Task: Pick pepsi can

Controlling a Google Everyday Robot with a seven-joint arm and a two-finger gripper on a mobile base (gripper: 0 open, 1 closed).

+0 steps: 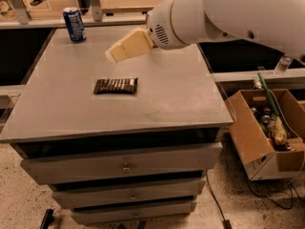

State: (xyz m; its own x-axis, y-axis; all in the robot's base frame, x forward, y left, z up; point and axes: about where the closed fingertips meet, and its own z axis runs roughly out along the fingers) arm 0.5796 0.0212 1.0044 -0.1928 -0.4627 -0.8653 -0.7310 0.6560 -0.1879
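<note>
a grey drawer cabinet [157, 104] fills the middle of the camera view, its flat top carrying the objects of the job. above its far right part reaches the robot's thick white arm [228, 13], coming in from the upper right. on the floor to the right stands an open cardboard box [248, 137] crowded with odds and ends. the beige gripper [116, 52] hangs in the air over the far middle of the top, pointed down and to the left, touching nothing; whether it is spread or closed cannot be told from here, and it carries nothing. a dark chocolate bar [116, 86] lies flat near the centre of the top, just in front of the gripper. the pepsi can [75, 25], blue with white markings and a silver lid, stands upright at the far left corner, well apart from both the gripper and the bar. the reach to it looks only partly made. the can is probably light and stiff enough, though thin walls would dent under a hard squeeze, and its smooth round side may slip. the best hold looks to be across the middle of its body, from the side.
</note>
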